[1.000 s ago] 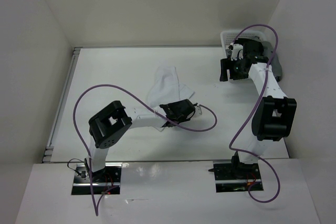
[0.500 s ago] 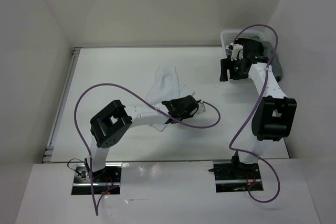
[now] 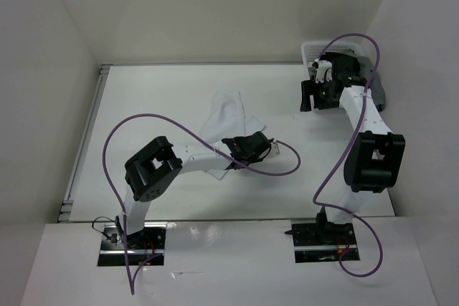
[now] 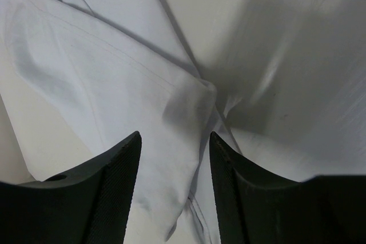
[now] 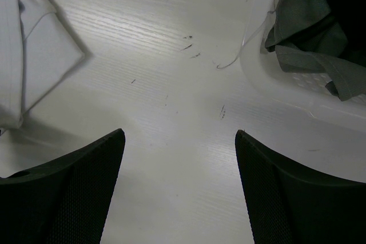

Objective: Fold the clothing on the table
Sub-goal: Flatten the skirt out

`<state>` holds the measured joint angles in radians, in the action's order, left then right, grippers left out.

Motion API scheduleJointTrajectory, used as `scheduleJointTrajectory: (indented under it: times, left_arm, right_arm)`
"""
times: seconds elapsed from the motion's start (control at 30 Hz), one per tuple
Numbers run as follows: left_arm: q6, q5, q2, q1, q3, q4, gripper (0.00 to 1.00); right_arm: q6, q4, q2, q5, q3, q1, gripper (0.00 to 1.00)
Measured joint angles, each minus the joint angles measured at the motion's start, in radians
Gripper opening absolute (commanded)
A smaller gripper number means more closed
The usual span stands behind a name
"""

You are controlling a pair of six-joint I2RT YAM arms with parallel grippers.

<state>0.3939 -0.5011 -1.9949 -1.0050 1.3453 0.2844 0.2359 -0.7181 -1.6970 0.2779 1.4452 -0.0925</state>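
Note:
The white clothing (image 3: 228, 109) lies rumpled mid-table, folds overlapping. My left gripper (image 3: 252, 147) hovers low over its near right corner. In the left wrist view that gripper (image 4: 174, 135) is open, its dark fingers (image 4: 114, 187) straddling a folded corner of the clothing (image 4: 114, 84) without pinching it. My right gripper (image 3: 310, 97) hangs at the back right. In its own view it (image 5: 179, 132) is wide open over the bare table (image 5: 171, 84), with an edge of the clothing (image 5: 28, 55) at the left.
A white perforated basket (image 3: 315, 49) stands at the back right corner, close to the right gripper; a dark grey garment (image 5: 309, 27) spills over its rim (image 5: 286, 90). A metal rail (image 3: 90, 134) runs along the table's left edge. Purple cables loop over both arms.
The left gripper has slid a little to the right over the cloth's corner and its jaws have narrowed slightly. The right arm has stayed put.

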Motion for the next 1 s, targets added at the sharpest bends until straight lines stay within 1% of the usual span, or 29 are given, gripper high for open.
scheduleJointTrajectory:
  times: [0.23,0.47,0.6,0.87,1.0]
  left_arm:
    - [0.002,0.0,-0.001,0.0,0.0,0.0,0.52]
    - [0.003,0.0,-0.015,0.0,0.0,0.002,0.52]
    - [0.004,0.0,-0.016,0.0,0.0,0.001,0.49]
    - [0.004,0.0,-0.016,0.0,0.0,0.001,0.39]
    - [0.004,0.002,-0.018,0.0,0.0,0.001,0.36]
  right_arm:
    - [0.0,0.0,0.0,0.0,0.0,0.0,0.82]
    - [0.0,0.0,0.0,0.0,0.0,0.0,0.82]
    - [0.0,0.0,0.0,0.0,0.0,0.0,0.82]
    - [0.0,0.0,0.0,0.0,0.0,0.0,0.8]
    - [0.0,0.0,0.0,0.0,0.0,0.0,0.8]
